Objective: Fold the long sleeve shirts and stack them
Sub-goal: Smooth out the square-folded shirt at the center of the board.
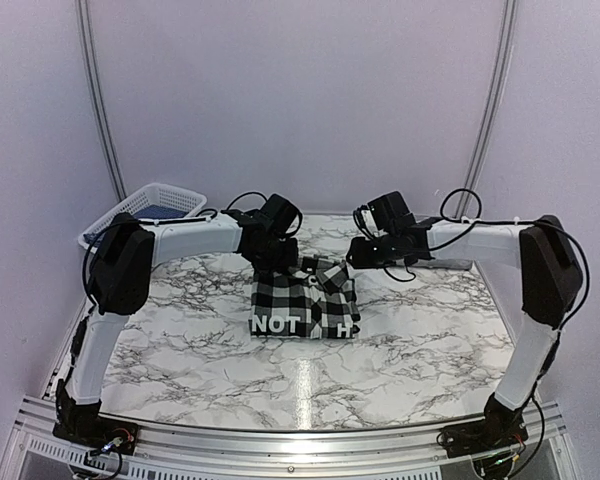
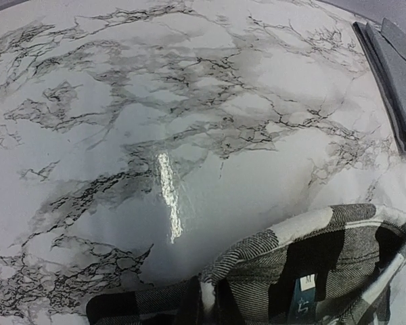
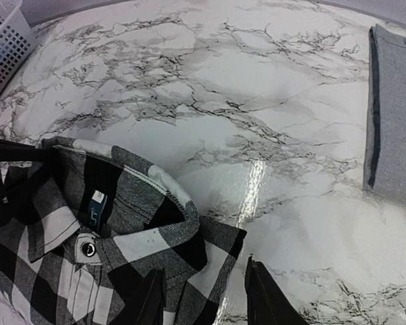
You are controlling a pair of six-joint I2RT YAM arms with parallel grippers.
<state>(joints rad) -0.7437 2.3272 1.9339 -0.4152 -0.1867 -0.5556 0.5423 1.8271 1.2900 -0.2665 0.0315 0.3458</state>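
One long sleeve shirt (image 1: 305, 298), black-and-white check and folded into a square, lies mid-table with its black band of white letters (image 1: 280, 323) facing the near edge. My left gripper (image 1: 278, 262) is at the shirt's far left edge. In the left wrist view it (image 2: 207, 299) is shut, pinching a white fold of the shirt (image 2: 311, 257) near the collar. My right gripper (image 1: 356, 254) hovers at the far right corner. Its fingers (image 3: 264, 298) stand open in the right wrist view, straddling the shirt's corner (image 3: 216, 264) beside the collar and button. A folded grey shirt shows too.
A white mesh basket (image 1: 145, 212) sits at the table's far left corner, also seen in the right wrist view (image 3: 3, 47). A folded grey shirt (image 3: 392, 108) lies on the marble to the right, its edge also in the left wrist view (image 2: 392, 74).
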